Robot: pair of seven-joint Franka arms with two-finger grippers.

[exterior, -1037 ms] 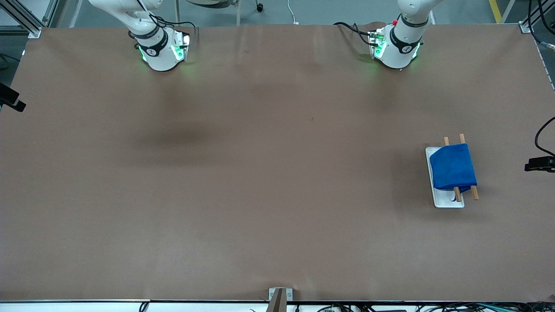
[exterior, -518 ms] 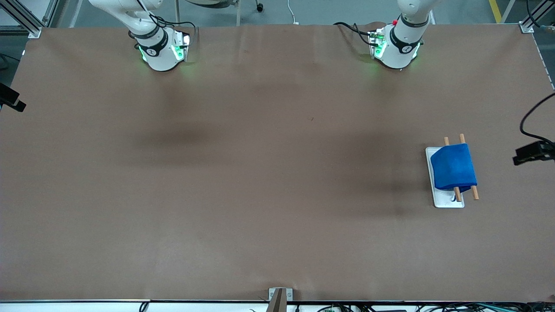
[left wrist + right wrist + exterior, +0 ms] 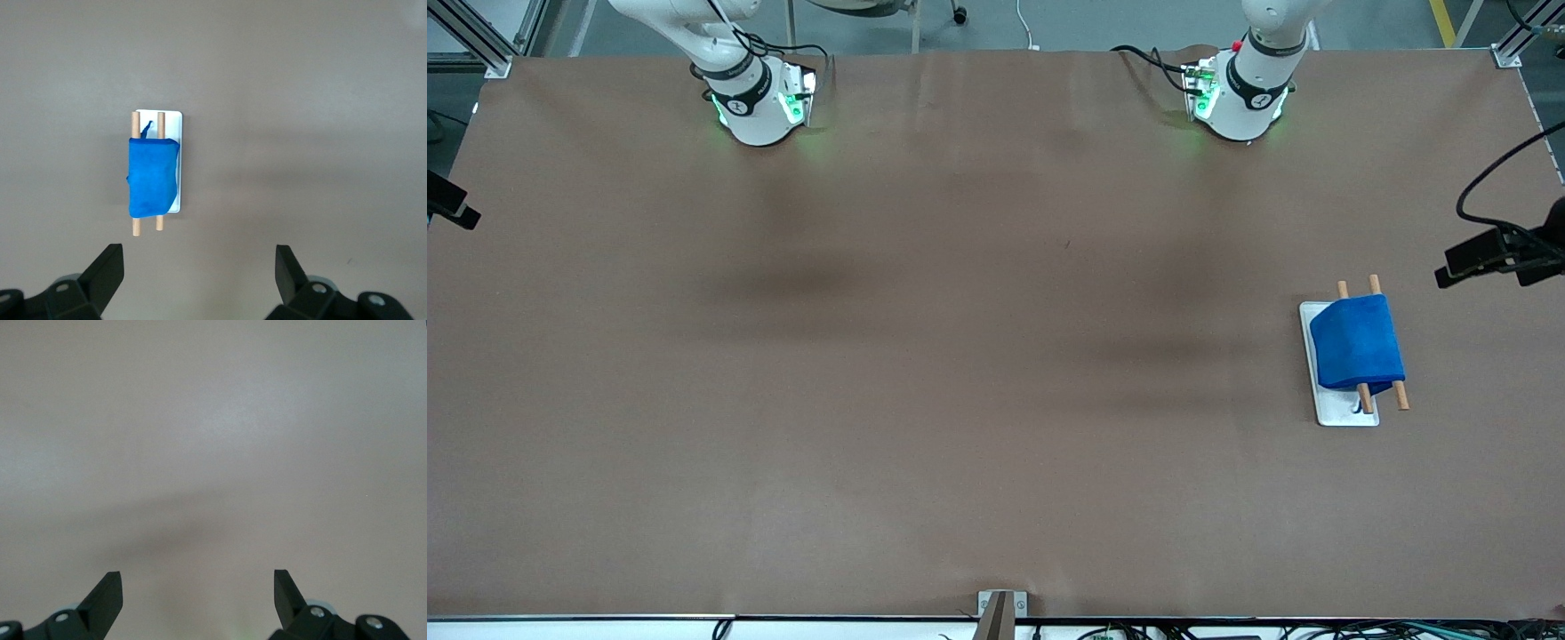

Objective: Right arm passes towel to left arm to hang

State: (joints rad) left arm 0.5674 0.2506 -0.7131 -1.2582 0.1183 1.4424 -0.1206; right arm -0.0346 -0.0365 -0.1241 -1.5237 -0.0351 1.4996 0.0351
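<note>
Toward the left arm's end of the bench [image 3: 960, 356], the towel [image 3: 1356, 345] drapes over two dowels [image 3: 1400, 396] on a white base [image 3: 1343, 414], so hanging looks done. The left pincer [image 3: 200, 277], at about six o'clock of the towel in its wrist view, hangs high over bare bench, jaws wide and empty. The right pincer [image 3: 198, 597] waits, also wide open, over bare bench.

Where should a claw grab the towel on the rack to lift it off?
Grip the towel at its raised top fold over the two wooden rods of the rack, coming straight down from above. It drapes over them, so the fold probably gives the best pinch.
</note>
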